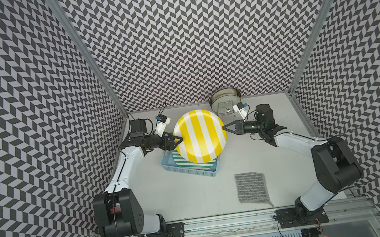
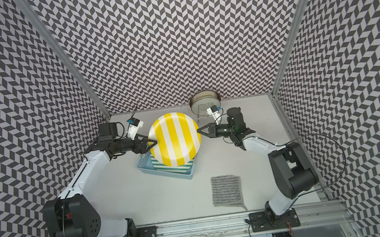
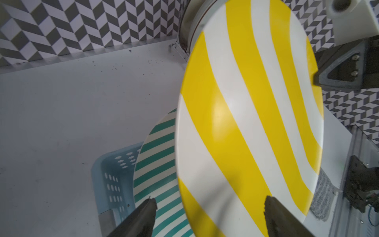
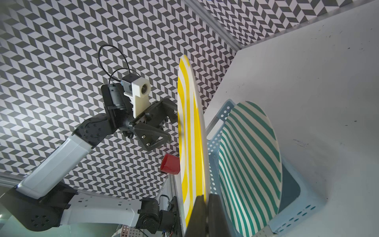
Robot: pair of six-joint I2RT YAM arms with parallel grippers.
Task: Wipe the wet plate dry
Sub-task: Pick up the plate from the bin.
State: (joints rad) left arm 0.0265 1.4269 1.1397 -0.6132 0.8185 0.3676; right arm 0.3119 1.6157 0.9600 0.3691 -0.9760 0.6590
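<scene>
**Top views.** In both top views the yellow-striped plate is held above the table, its striped face turned up toward the camera. It overlaps the far part of the blue basket. A green-striped plate lies in that basket. The right gripper meets the rim of the yellow-striped plate on the robot's right. The left gripper is at the opposite rim. A grey cloth lies flat on the table, well apart from the basket and nearer the right arm's base. A metal pan stands at the back wall.

**Left wrist view.** The fingers of the left gripper are spread wide. One finger is clear of the plate's edge, the other lies over its striped face, so the jaws straddle the rim without clamping it. The yellow-striped plate fills about a third of the frame. The right gripper's tip is on its far rim. The green-striped plate and the blue basket show beneath.

**Right wrist view.** The right gripper is pressed together on the rim of the yellow-striped plate, seen here nearly edge-on — a firm pinch. The left gripper stands parted at the far rim. The green-striped plate leans inside the blue basket.
</scene>
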